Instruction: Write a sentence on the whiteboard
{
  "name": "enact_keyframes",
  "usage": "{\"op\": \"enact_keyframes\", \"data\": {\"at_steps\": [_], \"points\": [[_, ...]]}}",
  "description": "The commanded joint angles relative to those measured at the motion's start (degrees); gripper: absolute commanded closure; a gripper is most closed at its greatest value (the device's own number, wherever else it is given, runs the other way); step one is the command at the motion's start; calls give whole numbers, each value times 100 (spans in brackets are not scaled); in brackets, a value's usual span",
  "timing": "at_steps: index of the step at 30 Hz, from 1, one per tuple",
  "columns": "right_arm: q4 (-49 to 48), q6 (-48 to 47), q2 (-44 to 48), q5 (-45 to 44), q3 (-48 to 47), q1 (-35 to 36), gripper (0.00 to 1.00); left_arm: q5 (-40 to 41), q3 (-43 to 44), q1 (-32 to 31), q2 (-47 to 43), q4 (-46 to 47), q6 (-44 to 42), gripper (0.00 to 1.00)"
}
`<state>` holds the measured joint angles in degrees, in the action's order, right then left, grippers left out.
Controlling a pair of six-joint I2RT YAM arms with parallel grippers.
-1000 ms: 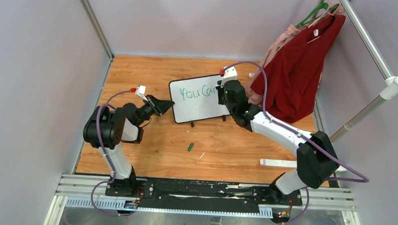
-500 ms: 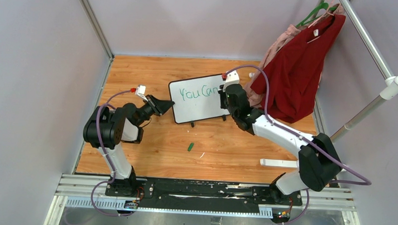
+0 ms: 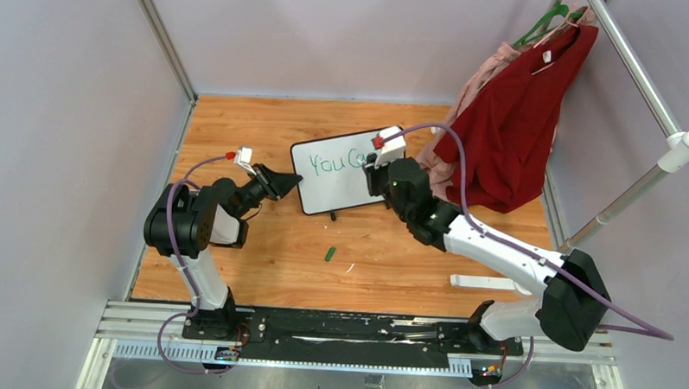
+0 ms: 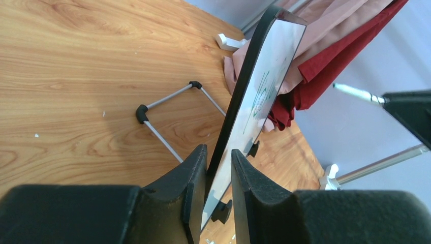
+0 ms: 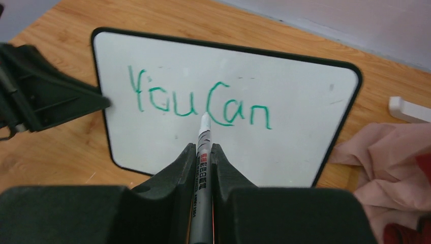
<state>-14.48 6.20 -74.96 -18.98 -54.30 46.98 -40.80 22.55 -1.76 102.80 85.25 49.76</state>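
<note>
The whiteboard (image 3: 332,192) stands tilted on the wooden table, black-framed, and my left gripper (image 3: 285,182) is shut on its left edge. In the left wrist view both fingers (image 4: 194,175) straddle the board's (image 4: 264,81) thin frame. Green lettering, the sentence (image 5: 198,101), reads "You Can" on one line. My right gripper (image 5: 203,147) is shut on a grey marker (image 5: 202,170). The marker's tip points at the gap between "You" and "Can", just in front of the board (image 5: 300,91). From above, the right gripper (image 3: 376,171) hides the end of the sentence (image 3: 335,163).
A green marker cap (image 3: 329,254) lies on the table in front of the board. A red garment (image 3: 516,123) and pink cloth (image 5: 386,152) hang from a metal rack (image 3: 639,79) at the right. The rack's white foot (image 3: 481,283) lies near the right arm. A wire stand (image 4: 167,101) props up the board's back.
My right gripper has moved left and a little nearer with the marker, now covering the end of "Can" from above. The left arm and the board have stayed put.
</note>
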Motion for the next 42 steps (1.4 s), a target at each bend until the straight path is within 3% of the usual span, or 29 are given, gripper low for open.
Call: {"op": "enact_keyframes", "data": {"at_steps": [1, 16, 42], "points": [[-453, -397, -252, 1, 185, 590, 100, 45, -35, -45, -154, 308, -54, 71], [-1409, -868, -1613, -473, 109, 1726, 100, 71, -48, -46, -149, 308, -45, 73], [-1505, -1062, -2112, -1234, -340, 1634, 100, 68, -20, -57, -147, 313, -27, 74]]}}
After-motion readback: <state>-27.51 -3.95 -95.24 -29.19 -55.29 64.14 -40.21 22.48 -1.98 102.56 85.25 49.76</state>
